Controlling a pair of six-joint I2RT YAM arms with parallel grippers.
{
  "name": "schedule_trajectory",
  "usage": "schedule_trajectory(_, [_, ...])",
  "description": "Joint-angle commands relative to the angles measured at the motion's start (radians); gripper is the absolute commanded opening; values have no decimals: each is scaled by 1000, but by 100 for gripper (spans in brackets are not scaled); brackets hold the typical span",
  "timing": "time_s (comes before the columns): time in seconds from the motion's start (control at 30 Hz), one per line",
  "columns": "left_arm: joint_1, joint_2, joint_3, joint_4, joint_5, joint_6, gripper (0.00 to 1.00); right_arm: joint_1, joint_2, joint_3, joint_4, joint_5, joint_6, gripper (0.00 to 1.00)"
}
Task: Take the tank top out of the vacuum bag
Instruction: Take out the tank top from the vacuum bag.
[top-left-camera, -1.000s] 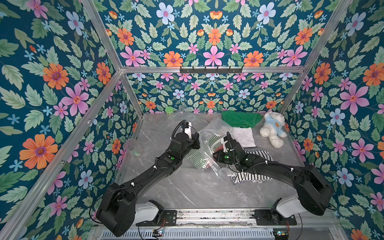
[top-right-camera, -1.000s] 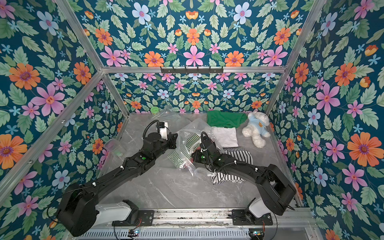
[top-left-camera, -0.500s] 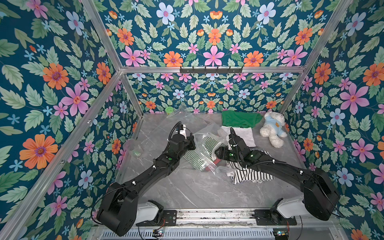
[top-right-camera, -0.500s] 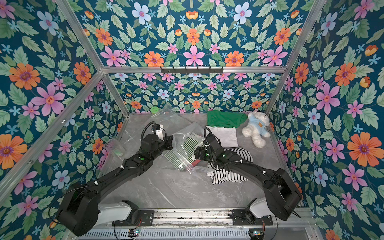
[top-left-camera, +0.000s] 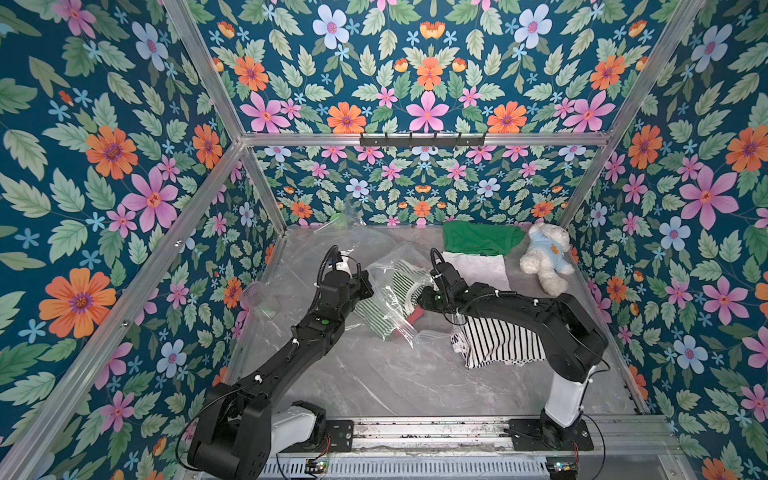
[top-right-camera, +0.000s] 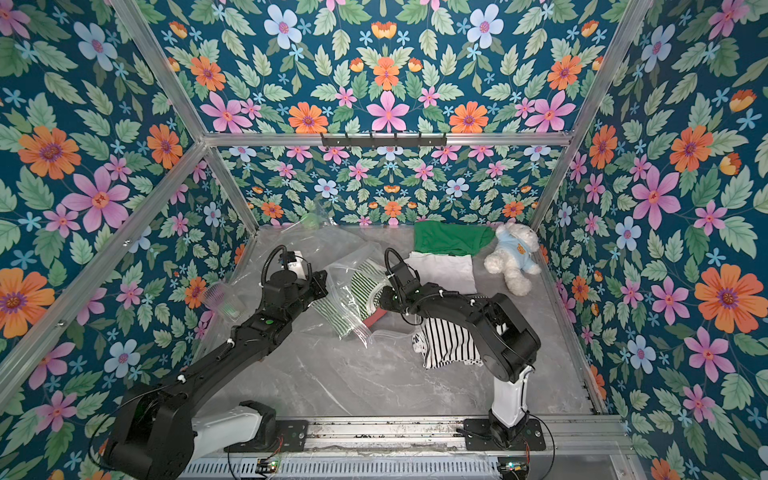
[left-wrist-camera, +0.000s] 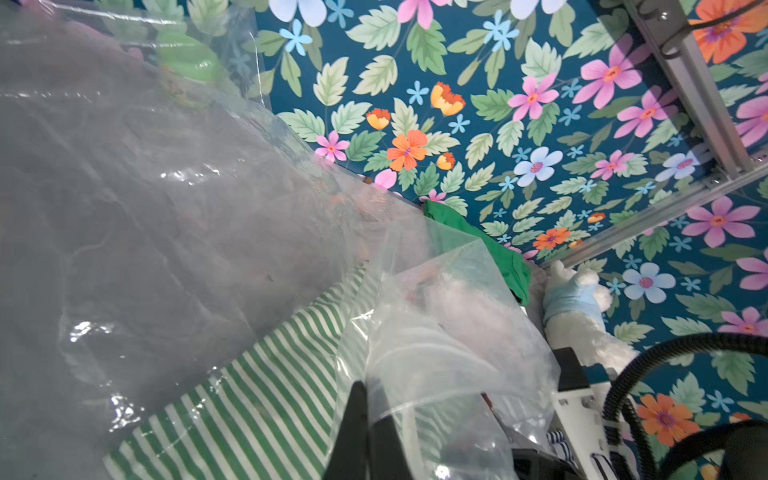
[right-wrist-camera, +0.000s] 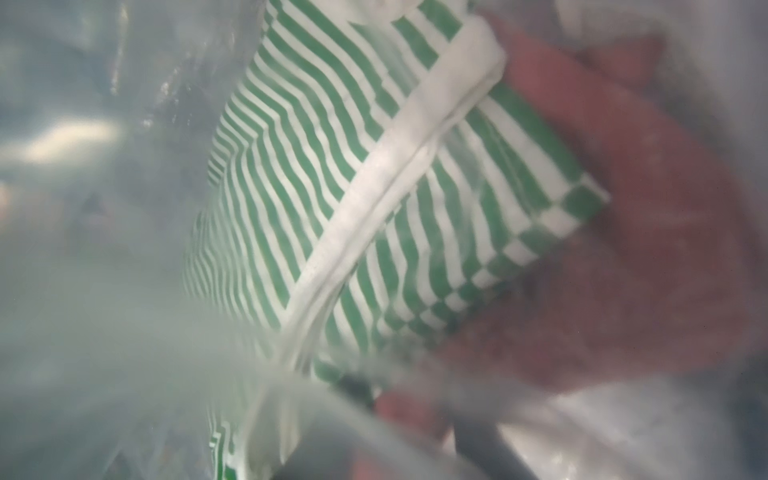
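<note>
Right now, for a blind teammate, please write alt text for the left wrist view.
A clear, crinkly vacuum bag fills most of the frame, holding a green-and-white striped garment; the left tool pinches its plastic. Behind lie a green cloth and a white teddy bear by the floral wall.

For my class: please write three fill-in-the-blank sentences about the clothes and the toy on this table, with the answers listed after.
1. The tank top inside the vacuum bag has white and ___ stripes.
2. The teddy bear wears a light ___ shirt.
3. The striped garment lying outside the bag has white and ___ stripes.
Answers: green; blue; black.
</note>
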Motion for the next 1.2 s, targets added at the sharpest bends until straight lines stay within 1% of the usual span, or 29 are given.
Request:
schedule_trajectory(0.0, [16,17,-2,9,38,-31,0,9,23,43,26,-59,-43,41])
schedule_trajectory(0.07, [16,49,3,5,82,-29,0,18,-14,12,51,-50,-53,46])
schedule_trajectory(0.13, [16,81,-1,9,106,-37,0,18,-67,-47,95,-50,-41,55])
schedule_trajectory(0.23, [16,130,-20,51,131,-50,0,19,-131,-136,211,-55,55,63])
schedule_trajectory(0.27, [17,146,-27,80,153,-54,0,22,-138,-154,258,-66,93,65])
schedule_trajectory(0.37, [16,186,-39,129,180,-83,0,47,-116,-165,370,-99,179,65])
schedule_trajectory(0.5, [16,198,-48,141,193,-85,0,68,-42,-117,405,-148,220,65])
schedule_trajectory(0.63, [16,181,-47,114,185,-65,0,67,7,-109,460,-180,267,65])
schedule_trajectory(1.0, [9,199,-13,96,218,-37,0,59,43,-117,510,-200,310,62])
schedule_trajectory(1.17, [-5,204,3,87,222,-26,0,46,78,-103,552,-222,355,62])
